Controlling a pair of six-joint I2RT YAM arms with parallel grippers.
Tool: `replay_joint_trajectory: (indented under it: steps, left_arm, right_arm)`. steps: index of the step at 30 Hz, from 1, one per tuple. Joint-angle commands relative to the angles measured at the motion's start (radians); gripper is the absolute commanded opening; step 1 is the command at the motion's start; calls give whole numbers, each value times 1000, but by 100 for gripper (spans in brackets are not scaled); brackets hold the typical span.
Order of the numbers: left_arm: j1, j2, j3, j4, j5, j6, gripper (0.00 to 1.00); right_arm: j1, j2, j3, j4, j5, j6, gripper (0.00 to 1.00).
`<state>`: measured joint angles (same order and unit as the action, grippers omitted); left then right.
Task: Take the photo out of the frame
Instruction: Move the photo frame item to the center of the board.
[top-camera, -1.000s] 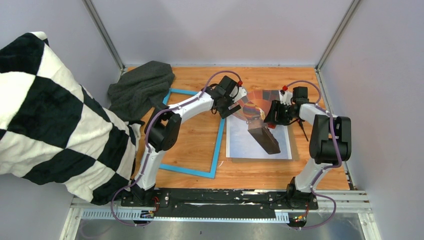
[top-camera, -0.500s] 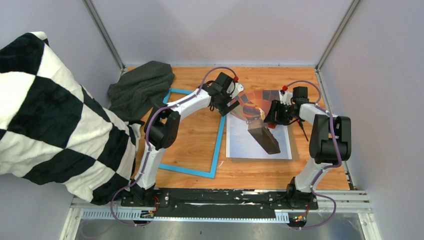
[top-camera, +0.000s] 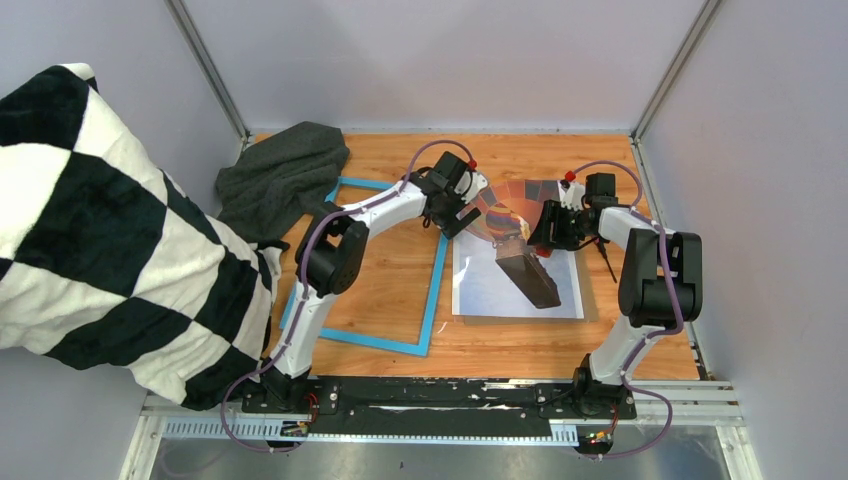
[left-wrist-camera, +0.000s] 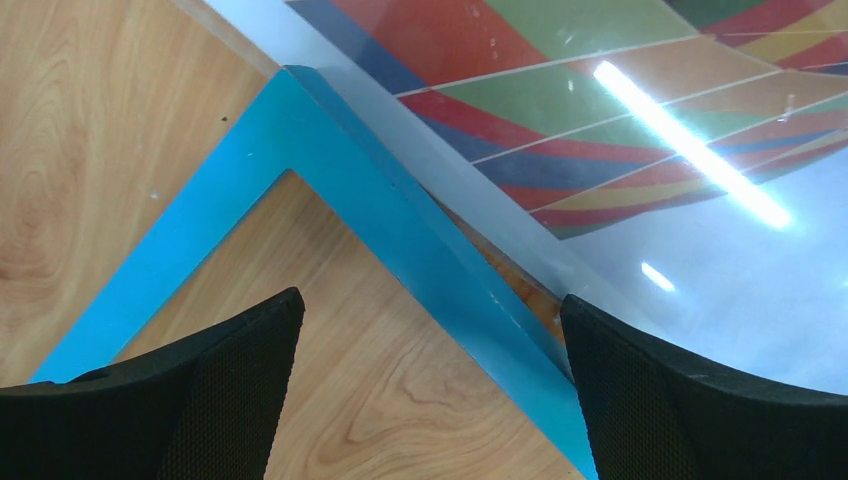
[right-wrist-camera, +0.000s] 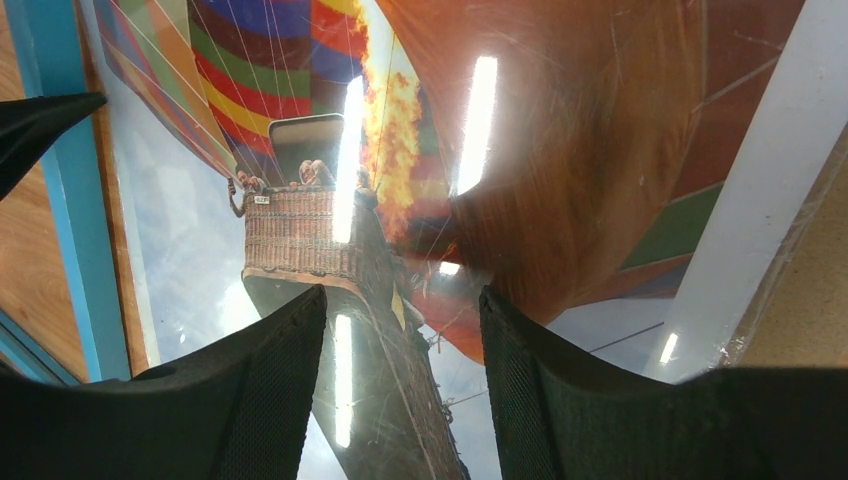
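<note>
1. The frame (top-camera: 436, 295) lies flat on the wooden surface (top-camera: 560, 150), left of centre. Its opening is empty and shows bare wood.
2. The photo (top-camera: 510, 290) is out of the frame. It lies face up on the surface, just beside the frame's right rail.
3. The left claw (top-camera: 457, 210) hangs over the frame's far right corner, where that corner meets the photo's far left corner.
4. In the left wrist view the left claw (left-wrist-camera: 430, 300) stands fully spread and holds nothing. The blue frame (left-wrist-camera: 400, 230) corner sits in the gap between the fingers (left-wrist-camera: 200, 400).
5. In that same view the glossy photo (left-wrist-camera: 650, 120) runs along the outer side of the rail. I cannot tell whether its edge overlaps the rail.
6. The right claw (top-camera: 540, 232) sits over the far half of the photo.
7. In the right wrist view the right claw (right-wrist-camera: 402, 295) is about half spread with nothing gripped. I cannot tell whether its fingers (right-wrist-camera: 250, 400) touch the print.
8. The photo (right-wrist-camera: 560, 150) there shows the wicker basket, the burner flame and striped balloon cloth, with ceiling lights glaring on it. A small pale tag on the basket is too small to read.
9. A brown board (right-wrist-camera: 800, 330) shows past the photo's white border, and the blue frame (right-wrist-camera: 70, 180) shows at the left of that view.
10. A grey cloth (top-camera: 285, 175) lies bunched at the far left of the surface. A black-and-white checked cushion (top-camera: 100, 230) fills the left side of the top view.
</note>
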<state>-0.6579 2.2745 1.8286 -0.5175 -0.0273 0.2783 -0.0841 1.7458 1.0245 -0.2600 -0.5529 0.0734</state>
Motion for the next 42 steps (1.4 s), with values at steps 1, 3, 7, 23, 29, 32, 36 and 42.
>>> replay_joint_trajectory:
  steps: [1,3,7,23,29,32,36,42]
  left_arm:
    - [7,19,20,-21,-66,-3,100]
    - [16,8,20,-19,-65,-12,100]
    - [29,-3,18,-18,-73,-13,100]
    - [72,-18,27,-26,8,-41,100]
    - [73,-98,-5,-14,125,-72,100]
    - [72,-164,-43,14,214,-89,100]
    - [72,-252,-112,59,332,-114,100]
    - [71,-321,-214,97,508,-147,100]
  right_arm:
    - [10,53,-5,-51,73,-24,60]
    - [10,56,-6,-51,75,-27,60]
    - [10,58,-5,-51,78,-27,60]
    - [10,56,-4,-52,78,-28,60]
    - [9,34,10,-63,21,-35,61]
    - [9,-15,27,-76,-22,-42,62]
    - [9,-101,28,-79,12,-58,63]
    - [-10,-168,23,-79,83,-69,63]
